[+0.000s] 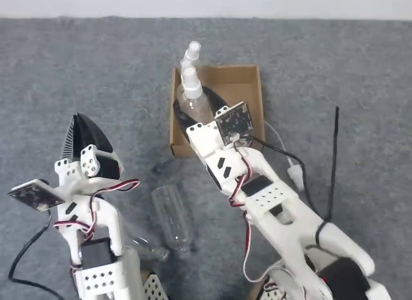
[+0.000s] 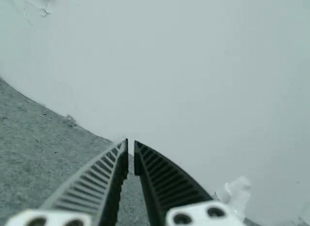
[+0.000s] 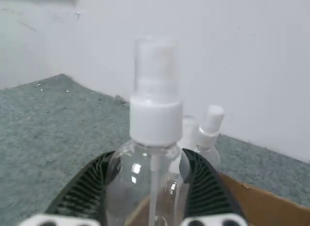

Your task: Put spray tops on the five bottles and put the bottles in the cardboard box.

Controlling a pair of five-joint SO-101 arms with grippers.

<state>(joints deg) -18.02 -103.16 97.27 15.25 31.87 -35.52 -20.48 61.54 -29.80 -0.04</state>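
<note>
**Q:** What lies nearest, by the arm bases?
**A:** Two clear bottles on their sides on the grey surface (image 1: pixel 335 75). Bottle A (image 1: pixel 172 217) lies between the two arms. Bottle B (image 1: pixel 147 247) lies just beside the left arm (image 1: pixel 90 248) and is partly hidden by it.

**Q:** And the left gripper (image 2: pixel 131 147)?
**A:** It is raised over the surface, apart from every bottle. Its fingers (image 2: pixel 104 180) are pressed almost together, with a thin slit at the tips and nothing between them.

**Q:** Next outward?
**A:** The right gripper (image 3: pixel 150 158), reaching over the near part of the box (image 1: pixel 257 94). Its fingers (image 3: pixel 206 187) pinch the body of bottle C (image 1: pixel 195 108) from both sides. Bottle C is upright, carries a white spray top (image 3: pixel 156 117), and sits within the box outline. Whether its base touches the box floor cannot be told.

**Q:** Farthest?
**A:** Bottle D (image 1: pixel 191 55), upright with its own spray top, at the box's far corner on the left arm's side, just behind bottle C. Beyond it is the pale wall (image 1: pixel 206 4).
</note>
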